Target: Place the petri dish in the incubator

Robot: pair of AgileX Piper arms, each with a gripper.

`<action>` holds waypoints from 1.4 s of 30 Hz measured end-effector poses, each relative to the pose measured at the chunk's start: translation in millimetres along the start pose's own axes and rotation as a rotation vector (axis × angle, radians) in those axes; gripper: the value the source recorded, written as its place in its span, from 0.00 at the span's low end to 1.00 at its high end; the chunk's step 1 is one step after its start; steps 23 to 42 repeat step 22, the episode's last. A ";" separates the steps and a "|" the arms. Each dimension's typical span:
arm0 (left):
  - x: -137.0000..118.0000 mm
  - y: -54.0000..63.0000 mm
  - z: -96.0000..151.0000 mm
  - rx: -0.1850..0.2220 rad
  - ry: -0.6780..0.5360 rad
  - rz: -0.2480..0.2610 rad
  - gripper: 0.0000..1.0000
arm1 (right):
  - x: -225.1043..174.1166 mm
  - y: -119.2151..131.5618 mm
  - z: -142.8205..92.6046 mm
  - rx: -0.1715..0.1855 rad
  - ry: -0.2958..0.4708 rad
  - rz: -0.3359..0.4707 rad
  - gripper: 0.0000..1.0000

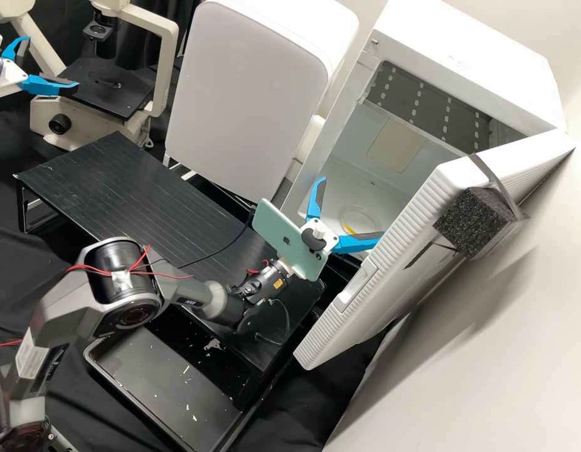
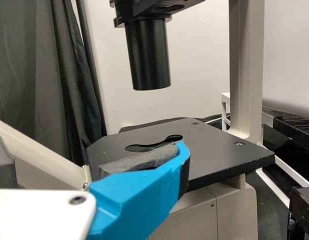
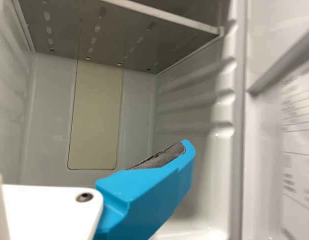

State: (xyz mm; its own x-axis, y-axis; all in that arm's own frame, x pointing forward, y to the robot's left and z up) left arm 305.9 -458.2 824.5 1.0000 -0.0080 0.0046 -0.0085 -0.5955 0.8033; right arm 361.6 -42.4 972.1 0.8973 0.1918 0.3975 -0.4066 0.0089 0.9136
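While the left claw (image 1: 51, 64) and right claw (image 1: 351, 210) gape wide, small print (image 3: 298, 155) marks the incubator door (image 1: 391, 282).

So in the high view, going off the table (image 1: 133, 194): microscope (image 1: 115, 103) at 11 o'clock, incubator (image 1: 453, 56) at 2 with the petri dish (image 1: 349, 228) inside, tray (image 1: 152, 376) around 6.

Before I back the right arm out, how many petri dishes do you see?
1: a clear petri dish on the floor of the incubator, beyond the right gripper. Others could be hidden behind the door.
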 end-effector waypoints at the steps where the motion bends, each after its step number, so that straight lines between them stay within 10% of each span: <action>1: 0.0 0.0 0.0 0.000 0.000 0.000 1.00 | -5.9 2.3 -0.7 -0.002 -0.011 -0.002 1.00; 11: 0.0 0.0 0.0 0.000 0.000 0.000 1.00 | -91.4 9.8 -29.1 0.046 -0.153 -0.011 1.00; 22: 0.0 0.0 0.0 0.000 0.000 0.000 1.00 | -178.8 7.2 -89.1 0.156 -0.112 -0.014 1.00; 42: 0.0 0.0 0.0 0.000 0.000 0.000 1.00 | -178.8 7.2 -89.1 0.156 -0.112 -0.014 1.00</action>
